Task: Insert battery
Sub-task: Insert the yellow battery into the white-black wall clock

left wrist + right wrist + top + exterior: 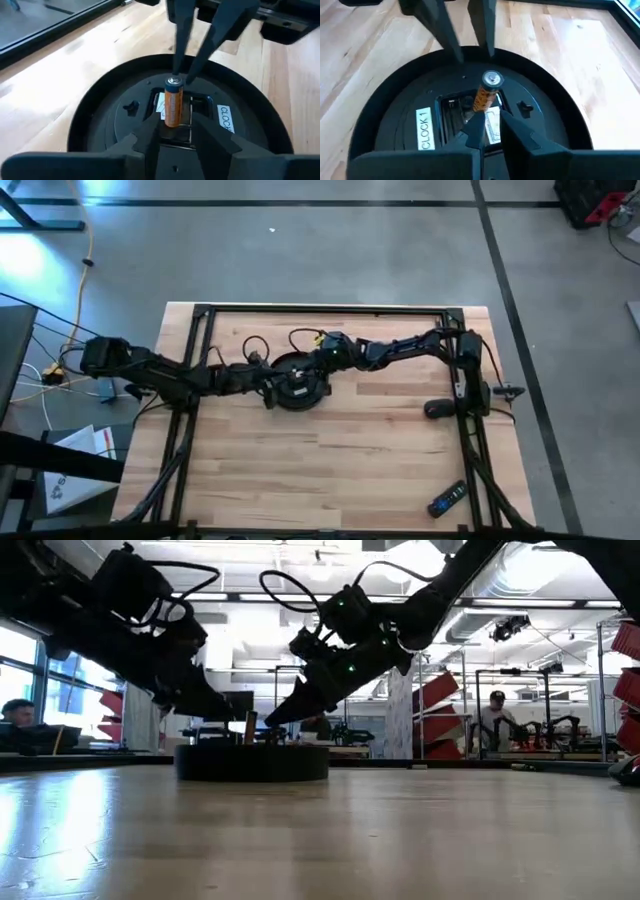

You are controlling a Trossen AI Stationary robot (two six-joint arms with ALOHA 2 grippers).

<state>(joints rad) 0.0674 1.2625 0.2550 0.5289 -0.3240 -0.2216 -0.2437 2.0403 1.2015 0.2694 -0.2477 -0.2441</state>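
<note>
Orange battery [173, 104]: standing tilted in the open battery bay at the centre of the black clock back [100, 107], not yet seated flat.
Right claw [488, 129]: close by the battery, arm reaching low over the clock from the far side.
Left claw [176, 135]: fingers straddle the battery's base; whether it is pinching, I cannot tell.
Risk: pushing down at this tilt could jam the battery against the bay's edge, or let it slip out onto the wooden surface [340, 460].
Remote control [447, 499]: idle near the surface's front right corner.
</note>
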